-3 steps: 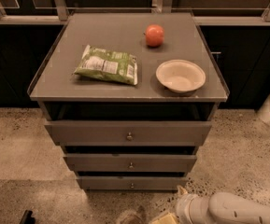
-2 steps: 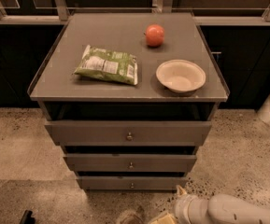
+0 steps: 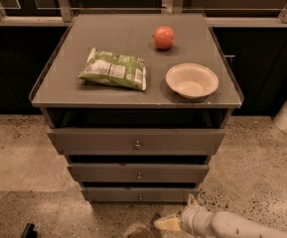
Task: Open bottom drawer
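Bottom drawer (image 3: 110, 194): gripper (image 3: 169, 223) low, just below-right of knob (image 3: 140, 197), seemingly apart; grip state unclear.

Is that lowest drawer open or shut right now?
Looks shut: the bottom drawer sits back, not pulled forward. The gripper is low near its right corner.

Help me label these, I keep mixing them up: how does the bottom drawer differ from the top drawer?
The top drawer has the tallest, widest front; the bottom drawer has the slimmest, narrowest one. The top drawer sits just under the tabletop; the bottom drawer sits by the floor, near the robot's hand, which is low in front, right of centre. Both are grey, each with a small round knob at centre.
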You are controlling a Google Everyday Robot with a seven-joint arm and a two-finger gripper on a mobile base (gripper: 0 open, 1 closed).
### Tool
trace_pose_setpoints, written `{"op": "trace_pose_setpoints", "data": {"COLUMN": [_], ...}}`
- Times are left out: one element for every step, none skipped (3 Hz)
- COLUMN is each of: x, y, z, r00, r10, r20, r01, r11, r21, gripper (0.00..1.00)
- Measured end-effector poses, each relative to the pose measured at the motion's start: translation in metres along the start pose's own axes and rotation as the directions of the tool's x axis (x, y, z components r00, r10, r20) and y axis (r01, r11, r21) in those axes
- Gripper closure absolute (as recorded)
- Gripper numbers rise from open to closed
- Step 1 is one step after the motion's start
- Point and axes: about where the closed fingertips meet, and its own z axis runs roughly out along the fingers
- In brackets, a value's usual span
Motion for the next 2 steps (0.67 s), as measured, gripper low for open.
{"op": "trace_pose_setpoints", "data": {"x": [0.0256, 0.0256], "y": [0.0163, 0.0163], "z": [0.0206, 0.0206], "r00": [0.998, 0.998], "r10": [0.056, 0.056], "r20": [-0.015, -0.015], "r01": [-0.056, -0.056], "r11": [0.9978, 0.9978], "r21": [-0.035, -0.035], "gripper": [0.19, 0.43]}}
